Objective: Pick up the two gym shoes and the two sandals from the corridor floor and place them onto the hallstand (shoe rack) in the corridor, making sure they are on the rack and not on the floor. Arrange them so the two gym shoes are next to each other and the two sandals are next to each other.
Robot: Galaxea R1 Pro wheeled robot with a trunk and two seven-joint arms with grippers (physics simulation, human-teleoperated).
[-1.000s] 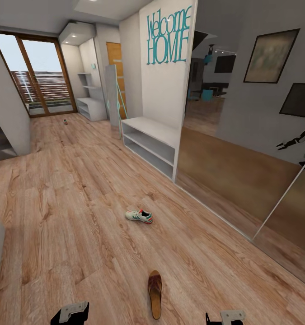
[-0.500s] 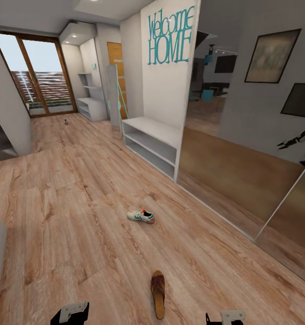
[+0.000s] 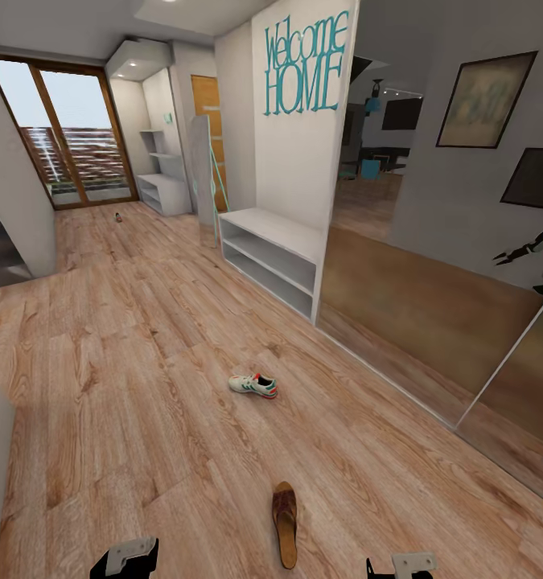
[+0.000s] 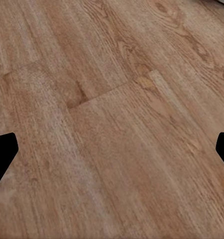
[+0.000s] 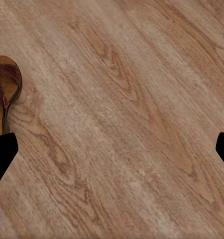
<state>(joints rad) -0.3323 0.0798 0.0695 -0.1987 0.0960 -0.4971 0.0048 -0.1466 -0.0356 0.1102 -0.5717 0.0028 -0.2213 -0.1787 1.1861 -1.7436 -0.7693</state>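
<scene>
Wood floor (image 3: 126,386) stretching ahead, sneaker (image 3: 252,385) lying mid-floor, sandal (image 3: 285,523) lying nearer, both grippers (image 4: 112,149) (image 5: 112,149) hanging spread wide, holding nothing.

Sandal (image 5: 2,94) cut by frame edge; distant floor object (image 3: 117,216) too small.

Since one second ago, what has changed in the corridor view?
Only the robot's body moved slightly: the whole picture slid a little right. The sneaker and sandal lie on the floor as before. Both grippers, left and right, stay open and empty.
</scene>
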